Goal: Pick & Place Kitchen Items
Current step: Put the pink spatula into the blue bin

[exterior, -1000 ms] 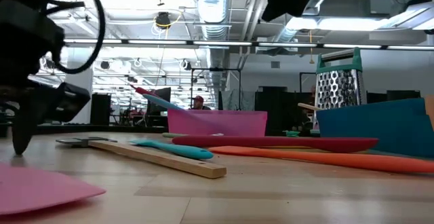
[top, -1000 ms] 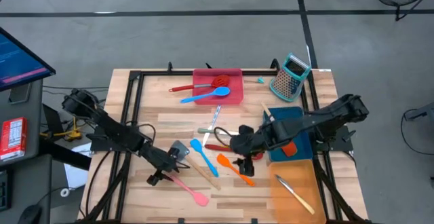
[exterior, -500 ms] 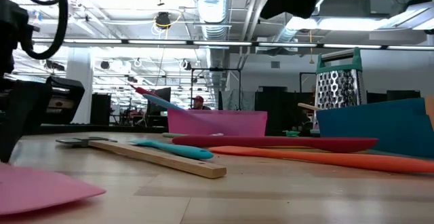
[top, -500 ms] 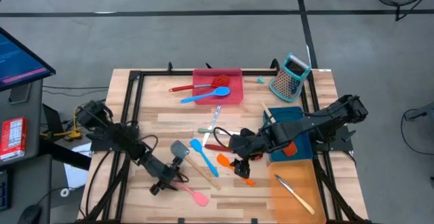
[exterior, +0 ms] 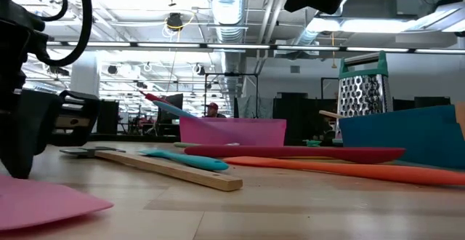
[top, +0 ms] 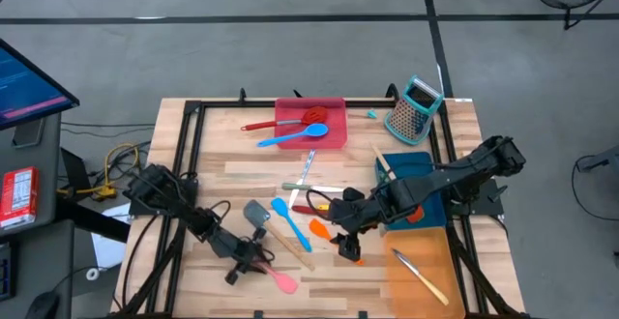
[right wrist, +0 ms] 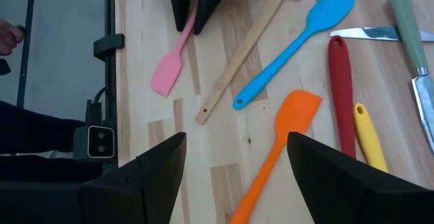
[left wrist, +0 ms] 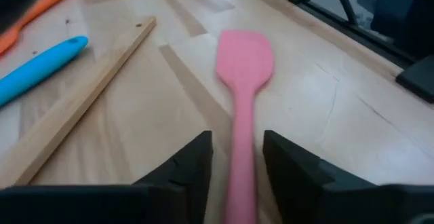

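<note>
Left gripper (left wrist: 234, 157) straddles the pink spatula (left wrist: 242, 81) flat on the tabletop (top: 232, 169), fingers narrowed but not clamped. Right gripper (right wrist: 234, 156), wide and empty, hovers above the orange spatula (right wrist: 274, 146). Several utensils sit in trays; most remain loose.

pink spatula (left wrist: 243, 95) | blue spatula (right wrist: 298, 43) | orange spatula (right wrist: 274, 152) (plain, unpatterned)
</note>
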### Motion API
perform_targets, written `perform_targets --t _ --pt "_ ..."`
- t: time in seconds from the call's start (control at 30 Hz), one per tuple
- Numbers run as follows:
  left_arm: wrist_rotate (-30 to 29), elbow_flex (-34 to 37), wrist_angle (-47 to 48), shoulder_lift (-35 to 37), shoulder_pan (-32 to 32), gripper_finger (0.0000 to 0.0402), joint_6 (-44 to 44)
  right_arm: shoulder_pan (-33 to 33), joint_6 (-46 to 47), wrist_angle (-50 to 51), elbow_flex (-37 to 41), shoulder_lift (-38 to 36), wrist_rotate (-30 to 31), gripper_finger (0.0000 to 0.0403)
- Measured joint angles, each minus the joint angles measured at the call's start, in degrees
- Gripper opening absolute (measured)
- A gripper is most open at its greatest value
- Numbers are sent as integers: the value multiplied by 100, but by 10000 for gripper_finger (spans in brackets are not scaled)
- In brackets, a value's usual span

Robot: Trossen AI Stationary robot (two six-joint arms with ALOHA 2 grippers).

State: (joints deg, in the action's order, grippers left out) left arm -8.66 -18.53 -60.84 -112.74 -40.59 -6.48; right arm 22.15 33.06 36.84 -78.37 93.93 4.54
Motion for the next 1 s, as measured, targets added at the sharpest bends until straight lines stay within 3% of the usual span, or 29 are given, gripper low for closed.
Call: perform_targets --t 0.33,0.67,1.0 --pt "164 -8 -110 -27 -18 12 -353 6 343 -26 0 -35 -5 254" --pt "-254 -1 -217 37 -16 8 -1587 257 427 -77 1 -61 155 254" --pt "-645 32 812 1280 261 7 -2362 334 -94 -150 0 -334 1001 254"
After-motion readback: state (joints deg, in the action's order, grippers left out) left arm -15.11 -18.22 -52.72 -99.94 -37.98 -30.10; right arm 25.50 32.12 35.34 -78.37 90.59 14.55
